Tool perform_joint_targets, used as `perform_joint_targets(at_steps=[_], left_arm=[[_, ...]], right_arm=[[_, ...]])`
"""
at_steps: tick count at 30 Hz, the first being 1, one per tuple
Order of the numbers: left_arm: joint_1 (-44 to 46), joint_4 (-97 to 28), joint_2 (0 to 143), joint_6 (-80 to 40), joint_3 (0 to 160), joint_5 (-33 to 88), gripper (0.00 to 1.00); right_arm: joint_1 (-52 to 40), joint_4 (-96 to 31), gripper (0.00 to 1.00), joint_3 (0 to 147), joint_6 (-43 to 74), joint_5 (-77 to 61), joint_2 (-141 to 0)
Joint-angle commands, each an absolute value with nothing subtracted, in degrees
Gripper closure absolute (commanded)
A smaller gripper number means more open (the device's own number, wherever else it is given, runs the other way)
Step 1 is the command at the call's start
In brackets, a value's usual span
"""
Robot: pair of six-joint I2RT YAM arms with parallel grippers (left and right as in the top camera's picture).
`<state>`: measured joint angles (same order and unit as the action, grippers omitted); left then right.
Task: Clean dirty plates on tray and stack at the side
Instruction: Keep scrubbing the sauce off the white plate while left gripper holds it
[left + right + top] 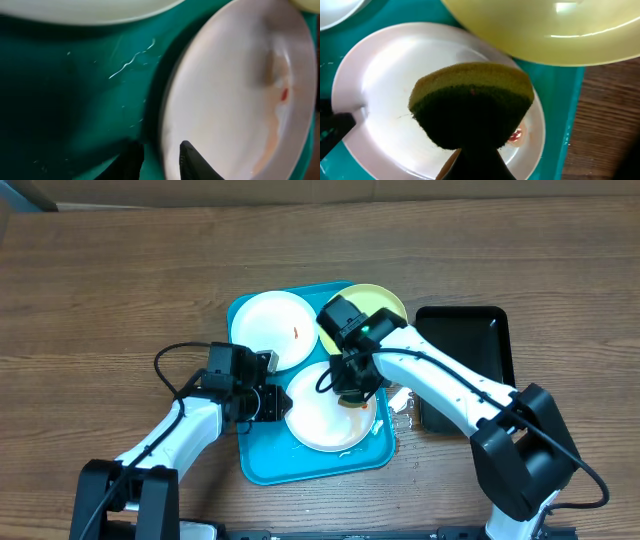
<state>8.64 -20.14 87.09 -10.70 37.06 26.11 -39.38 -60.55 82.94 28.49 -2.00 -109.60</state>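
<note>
The turquoise tray holds three plates. A white plate with a small red smear lies at its back left. The pale yellow-green plate sits at the back right, overlapping the tray's rim; it also shows in the right wrist view. The front white plate carries a red smear near its right edge. My right gripper is shut on a yellow and dark green sponge, held over this plate. My left gripper is partly open at the plate's left rim.
A black rectangular tray stands to the right of the turquoise tray. Small white wet patches lie between the two trays. Bare wooden table surrounds them. My two arms meet over the front plate.
</note>
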Motion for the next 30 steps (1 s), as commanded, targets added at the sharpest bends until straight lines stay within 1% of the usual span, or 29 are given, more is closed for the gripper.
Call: perform_joint_targets(at_steps=[1, 5, 8, 13, 16, 17, 24, 30], left_arm=[[8.82, -19.90, 88.12, -12.47, 35.35, 22.48, 0.71], [9.23, -18.26, 88.18, -12.51, 34.96, 24.36, 0.70], [9.69, -16.78, 88.73, -12.93, 34.96, 26.20, 0.73], [9.96, -16.01, 90.87, -12.88, 34.96, 26.35, 0.91], [10.37, -14.94, 93.78, -12.86, 34.96, 27.86, 0.94], [10.52, -14.74, 94.67, -12.86, 34.98, 28.14, 0.96], [8.08, -18.09, 95.15, -13.74, 35.83, 27.38, 0.96], [5.50, -26.72, 90.65, -15.03, 38.50, 18.15, 0.96]], right_arm=[[-39.59, -60.14, 0.96, 83.26, 27.81, -2.70, -108.64], [-39.59, -60.10, 0.96, 83.29, 27.83, -2.72, -108.64], [-39.59, -60.12, 0.96, 83.26, 27.86, -2.72, -108.64], [-39.59, -60.10, 0.96, 83.26, 29.95, -2.63, -108.64], [-39.59, -59.68, 0.96, 83.22, 30.41, -2.20, -108.64], [-39.59, -59.57, 0.96, 83.22, 30.44, -1.61, -108.64], [-40.18, -59.61, 0.96, 83.20, 31.59, -1.83, -108.66], [-43.90, -56.64, 0.96, 83.20, 31.66, -2.02, -108.66]])
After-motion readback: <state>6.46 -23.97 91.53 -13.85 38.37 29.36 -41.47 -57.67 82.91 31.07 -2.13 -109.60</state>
